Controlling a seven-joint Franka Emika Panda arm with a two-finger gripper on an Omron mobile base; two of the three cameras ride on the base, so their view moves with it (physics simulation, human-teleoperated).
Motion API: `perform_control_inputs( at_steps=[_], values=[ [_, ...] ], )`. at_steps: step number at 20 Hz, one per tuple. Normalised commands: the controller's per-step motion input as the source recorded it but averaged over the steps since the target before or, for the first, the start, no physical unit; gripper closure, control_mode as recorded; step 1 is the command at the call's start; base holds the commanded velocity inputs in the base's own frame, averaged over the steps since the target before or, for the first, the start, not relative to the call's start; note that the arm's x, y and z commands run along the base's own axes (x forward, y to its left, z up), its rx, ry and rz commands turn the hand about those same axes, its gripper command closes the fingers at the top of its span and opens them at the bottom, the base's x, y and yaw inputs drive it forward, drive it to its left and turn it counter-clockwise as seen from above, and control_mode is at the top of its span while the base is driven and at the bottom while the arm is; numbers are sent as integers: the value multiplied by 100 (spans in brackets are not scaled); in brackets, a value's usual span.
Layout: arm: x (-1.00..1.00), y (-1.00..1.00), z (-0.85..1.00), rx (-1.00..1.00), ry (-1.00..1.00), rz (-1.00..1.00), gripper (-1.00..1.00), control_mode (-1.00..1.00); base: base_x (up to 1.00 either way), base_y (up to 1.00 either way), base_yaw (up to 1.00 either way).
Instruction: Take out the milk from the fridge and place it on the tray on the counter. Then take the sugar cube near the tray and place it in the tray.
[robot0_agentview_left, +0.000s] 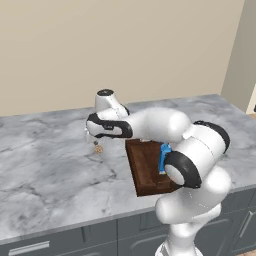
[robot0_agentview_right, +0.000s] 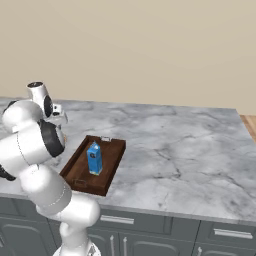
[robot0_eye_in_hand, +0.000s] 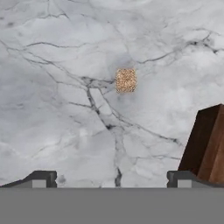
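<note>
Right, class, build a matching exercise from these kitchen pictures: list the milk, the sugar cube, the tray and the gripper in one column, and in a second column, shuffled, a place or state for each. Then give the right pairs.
Column 1
1. milk
2. sugar cube
3. tray
4. gripper

Column 2
A. open, above the bare counter
B. lying on the marble beside the tray
C. standing upright in the tray
D. resting on the counter near its front edge

Pairs: 1-C, 2-B, 3-D, 4-A
</note>
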Motion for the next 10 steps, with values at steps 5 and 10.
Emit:
perform_control_inputs(
  at_steps=[5,10],
  values=[
    [57,5,-42,-2,9,-3,-100,-100,0,0,0],
    [26,2,-24,-1,2,-4,-100,-100,0,0,0]
  ],
)
